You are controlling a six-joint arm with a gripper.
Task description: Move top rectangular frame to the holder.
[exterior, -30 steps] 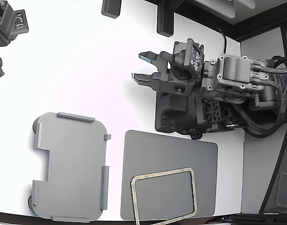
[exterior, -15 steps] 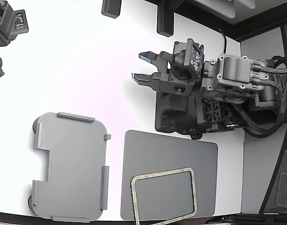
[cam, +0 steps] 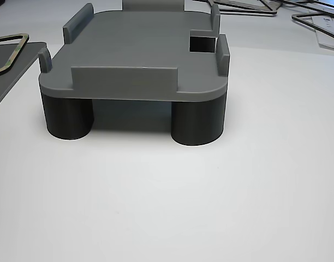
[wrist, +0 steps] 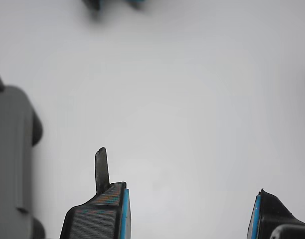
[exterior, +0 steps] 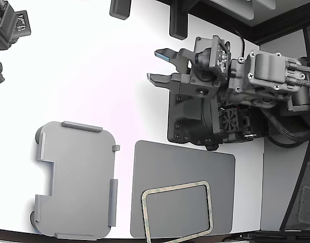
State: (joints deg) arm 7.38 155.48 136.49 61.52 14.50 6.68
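Lying flat on the dark grey mat [exterior: 183, 174], the top rectangular frame [exterior: 177, 209] sits at the mat's 6 o'clock end in the exterior view, its lower edge reaching the mat's edge. Its long axis runs roughly 9-to-3 with a slight tilt, the 3 o'clock end a little higher. The holder [exterior: 75, 179] stands on the white table [exterior: 94, 76] just beside the mat toward 9 o'clock, apart from it, long axis 12-to-6, its side notch facing 9 o'clock.

The gripper [exterior: 159, 65] hangs over bare table at about 12 o'clock from the mat, well apart from the frame; its jaws are spread and hold nothing, fingertips pointing toward 9 o'clock.

The wrist view shows what the exterior view cannot: blue pads [wrist: 125, 214] lining the inner faces of the fingers, with only white table between them, and one edge of the holder with its dark feet. The frame does not appear there.

The other view, taken low, shows the holder raised on round dark feet [cam: 197, 121] with upright edge tabs, and just a corner of the frame on the mat at 10 o'clock.
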